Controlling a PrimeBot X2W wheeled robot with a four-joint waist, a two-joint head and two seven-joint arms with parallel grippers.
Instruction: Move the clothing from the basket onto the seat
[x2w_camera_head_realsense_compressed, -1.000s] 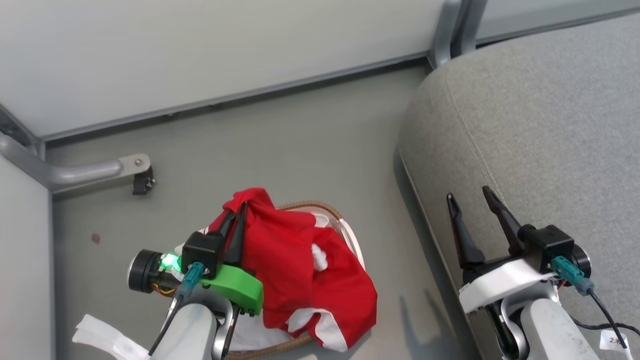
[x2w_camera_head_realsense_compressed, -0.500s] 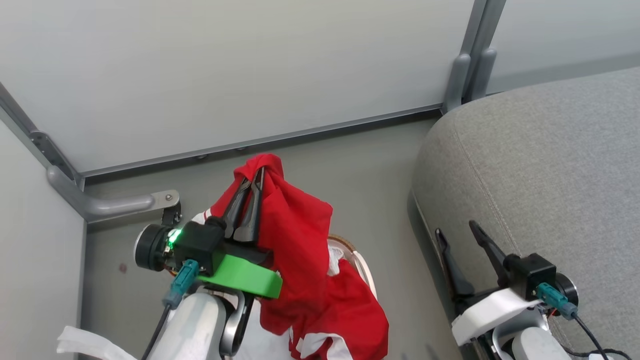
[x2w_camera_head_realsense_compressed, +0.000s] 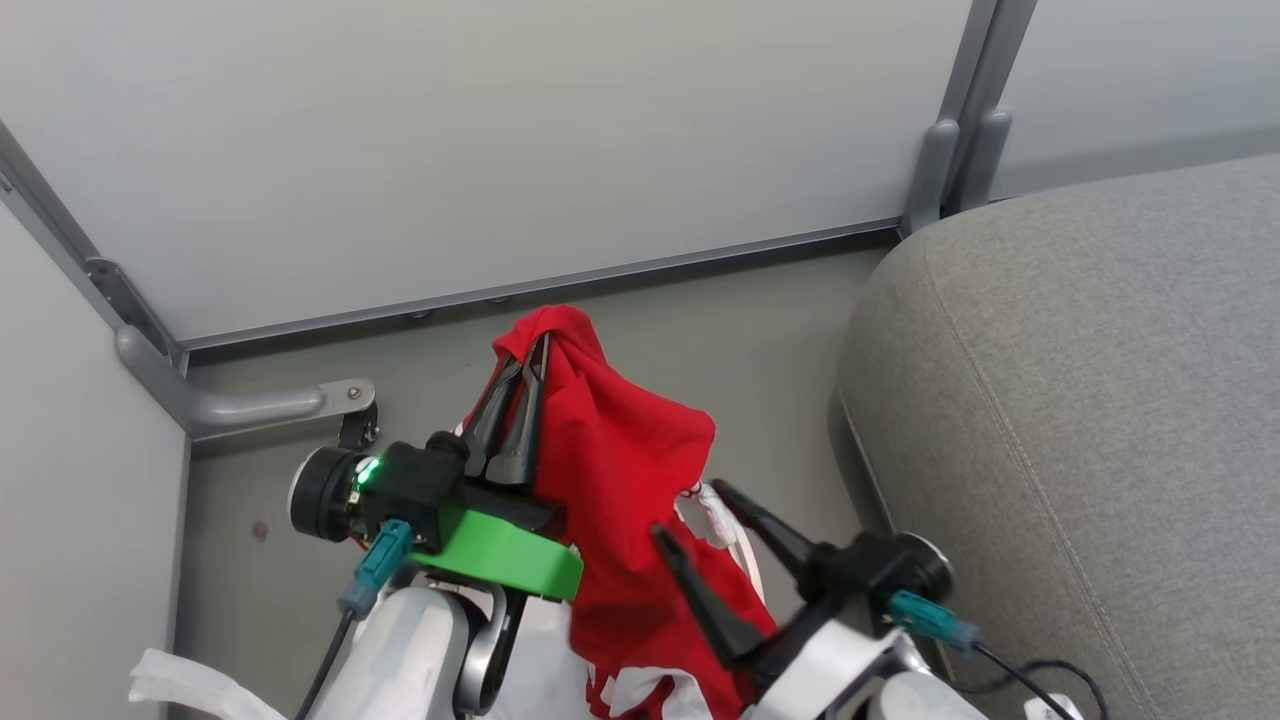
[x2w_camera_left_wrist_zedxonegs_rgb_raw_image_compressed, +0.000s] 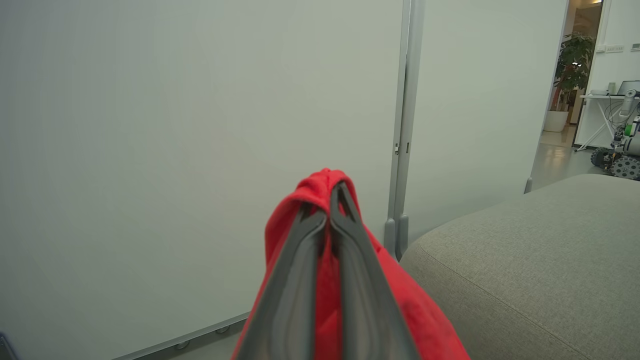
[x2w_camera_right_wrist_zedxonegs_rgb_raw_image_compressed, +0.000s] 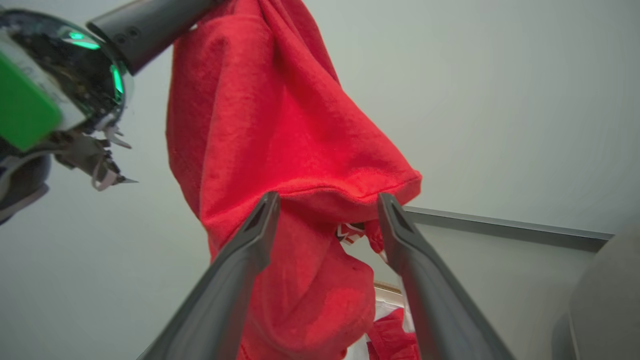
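- A pale side panel closed off the far left, and a grey metal foot (x2w_camera_head_realsense_compressed: 250, 405) ran from its base onto the floor (x2w_camera_head_realsense_compressed: 760, 330).
- A white tag (x2w_camera_head_realsense_compressed: 180, 685) lay at the lower left beside the left forearm.
- The left gripper (x2w_camera_head_realsense_compressed: 530, 355) was raised above the floor with its fingers pinched tight on a bunched fold of the clothing (x2w_camera_head_realsense_compressed: 620, 470). The wrist view showed red cloth (x2w_camera_left_wrist_zedxonegs_rgb_raw_image_compressed: 425, 320) wrapped over both tips of that gripper (x2w_camera_left_wrist_zedxonegs_rgb_raw_image_compressed: 324, 200).
- The held garment hung from that pinch in a long bright-red drape with a thick hem. A white-striped scrap showed just under the hem in the right wrist view (x2w_camera_right_wrist_zedxonegs_rgb_raw_image_compressed: 260, 125).
- Under it was the basket (x2w_camera_right_wrist_zedxonegs_rgb_raw_image_compressed: 386, 288), of which a strip of brown rim and white liner showed. More red and white cloth lay inside.
- The right gripper (x2w_camera_head_realsense_compressed: 690, 510) sat just right of the drape with its fingers spread wide, holding nothing. In its own view (x2w_camera_right_wrist_zedxonegs_rgb_raw_image_compressed: 328, 197) they framed the hem, and I could not tell whether they touched it.
- The back wall (x2w_camera_head_realsense_compressed: 500, 150) stood behind everything, and a grey post (x2w_camera_head_realsense_compressed: 960, 130) stood at its join.
- A band of bare floor separated the basket from the seat (x2w_camera_head_realsense_compressed: 1100, 400).
- The seat filled the right side. It had a rounded near edge and a stitched seam, and its top was bare.
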